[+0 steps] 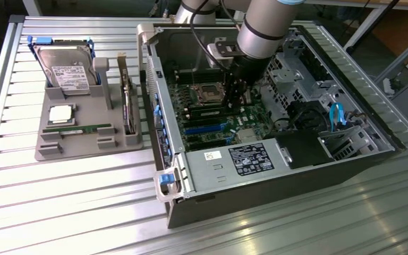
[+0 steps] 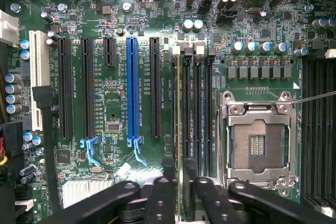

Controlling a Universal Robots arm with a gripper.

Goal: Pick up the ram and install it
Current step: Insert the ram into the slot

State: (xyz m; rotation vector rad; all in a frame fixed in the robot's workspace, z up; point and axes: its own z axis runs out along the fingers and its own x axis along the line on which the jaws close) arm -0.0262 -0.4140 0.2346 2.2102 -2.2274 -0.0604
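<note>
The ram (image 2: 180,129) is seen edge-on as a thin strip standing in one of the black memory slots beside the empty processor socket (image 2: 256,145). My gripper (image 2: 181,199) hangs straight above it, one black finger on each side of the stick's near end. There is a gap between the fingers (image 2: 160,198) and the stick, so the gripper is open and holds nothing. In the exterior view the arm reaches down into the open computer case (image 1: 374,159), and the gripper (image 1: 237,98) sits low over the motherboard next to the socket.
A grey tray (image 1: 48,149) at the exterior view's left holds a hard drive (image 1: 66,69), a silver processor (image 1: 61,113), an upright expansion card (image 1: 127,103) and another green memory stick (image 1: 76,129). Inside the case, the power supply (image 1: 239,162), drive cage and cables lie off to the side of the gripper.
</note>
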